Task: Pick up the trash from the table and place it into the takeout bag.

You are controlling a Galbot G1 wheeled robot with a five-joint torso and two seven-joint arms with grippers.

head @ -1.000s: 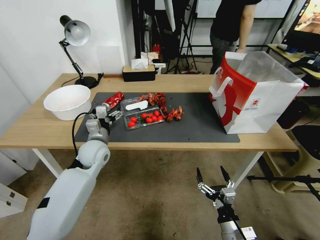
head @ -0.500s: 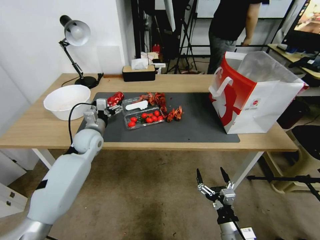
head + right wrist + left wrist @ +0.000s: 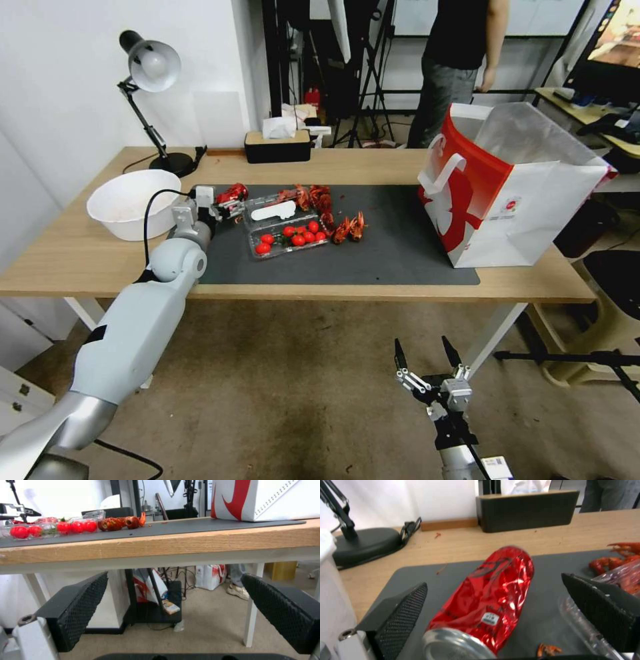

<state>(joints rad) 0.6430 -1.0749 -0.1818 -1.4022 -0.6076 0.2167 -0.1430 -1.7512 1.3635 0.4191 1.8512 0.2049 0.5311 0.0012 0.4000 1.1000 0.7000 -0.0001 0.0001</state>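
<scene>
Over the last second the left gripper (image 3: 225, 208) has advanced along the dark mat (image 3: 373, 253) and now straddles the crushed red can (image 3: 486, 597), which lies on its side near the mat's far-left corner. Fingers wide apart, one pad each side, neither visibly touching: grasp lined up, not closed. Takeout bag (image 3: 513, 193) stands well apart, right. Right gripper (image 3: 430, 373) hangs open below the table (image 3: 80, 260).

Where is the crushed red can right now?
The crushed red can lies on the dark mat's far-left corner, between the white bowl and clear tray, inside the open left pincer.
</scene>
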